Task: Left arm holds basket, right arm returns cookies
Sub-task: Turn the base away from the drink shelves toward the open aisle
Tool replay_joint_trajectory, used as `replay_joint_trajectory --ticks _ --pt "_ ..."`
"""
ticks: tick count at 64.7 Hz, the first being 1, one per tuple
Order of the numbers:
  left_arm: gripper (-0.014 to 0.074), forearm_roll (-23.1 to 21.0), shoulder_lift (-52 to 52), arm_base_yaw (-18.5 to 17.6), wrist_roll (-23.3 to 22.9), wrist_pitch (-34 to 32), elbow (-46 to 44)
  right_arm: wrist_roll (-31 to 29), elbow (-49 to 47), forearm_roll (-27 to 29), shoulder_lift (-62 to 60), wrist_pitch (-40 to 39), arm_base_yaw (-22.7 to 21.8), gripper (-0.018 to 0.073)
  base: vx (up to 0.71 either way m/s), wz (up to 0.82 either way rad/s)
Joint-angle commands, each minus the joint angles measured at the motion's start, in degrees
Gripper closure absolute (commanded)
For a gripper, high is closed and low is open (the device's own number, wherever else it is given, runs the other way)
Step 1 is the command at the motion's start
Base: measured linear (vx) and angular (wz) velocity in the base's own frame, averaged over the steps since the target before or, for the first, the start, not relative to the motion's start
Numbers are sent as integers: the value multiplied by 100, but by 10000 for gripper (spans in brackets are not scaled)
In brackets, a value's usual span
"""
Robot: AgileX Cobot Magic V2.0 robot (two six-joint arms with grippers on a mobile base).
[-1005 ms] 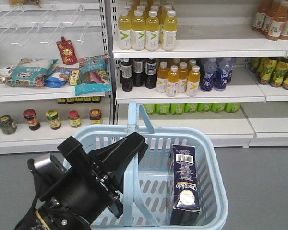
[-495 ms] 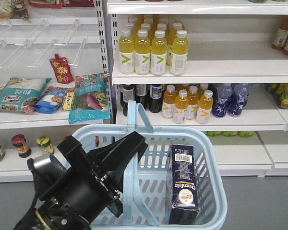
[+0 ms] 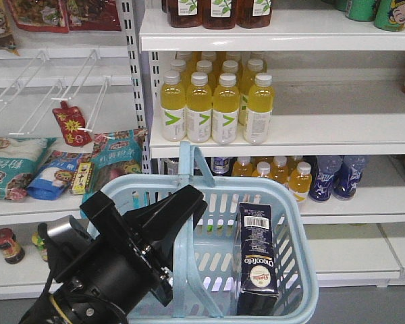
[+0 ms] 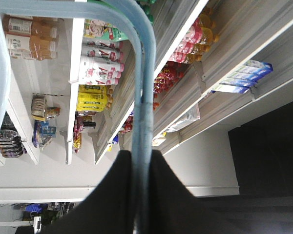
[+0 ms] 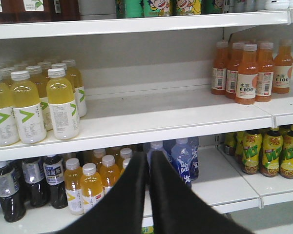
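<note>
Light blue plastic, the basket [image 3: 309, 263] is held by its handle [image 3: 186, 162] in the left end effector [image 3: 189, 202]. The cookies [image 3: 258, 253] stand upright in its right side, not yet lifted out.

Left wrist view: the handle runs between the fingers, clamped.

Right wrist view: the right end effector [image 5: 149, 163], fingers together and empty, faces a bottle shelf [image 5: 161, 122].

Holding looks done; the return remains.

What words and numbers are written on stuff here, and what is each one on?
"Chocofello", roughly, sideways on the cookie box.
"C100" on the orange bottles.
A green "V" on the yellow bottles.
Numbers on the barcode label and print on the snack bag: too small to read.
</note>
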Motion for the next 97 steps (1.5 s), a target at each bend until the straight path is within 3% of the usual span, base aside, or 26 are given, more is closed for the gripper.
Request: replay_joint_trajectory --ticks 1,49,97 --pt "599 180 -197 -17 -19 -1428 -146 -40 105 -30 -32 -391 -28 565 29 -8" --pt "599 179 -197 -17 -19 -1426 -146 -40 105 -30 -32 -391 -28 565 14 -24" --pt "599 179 -197 -17 -19 -1426 -146 -40 105 -30 -32 -391 -28 565 7 -46"
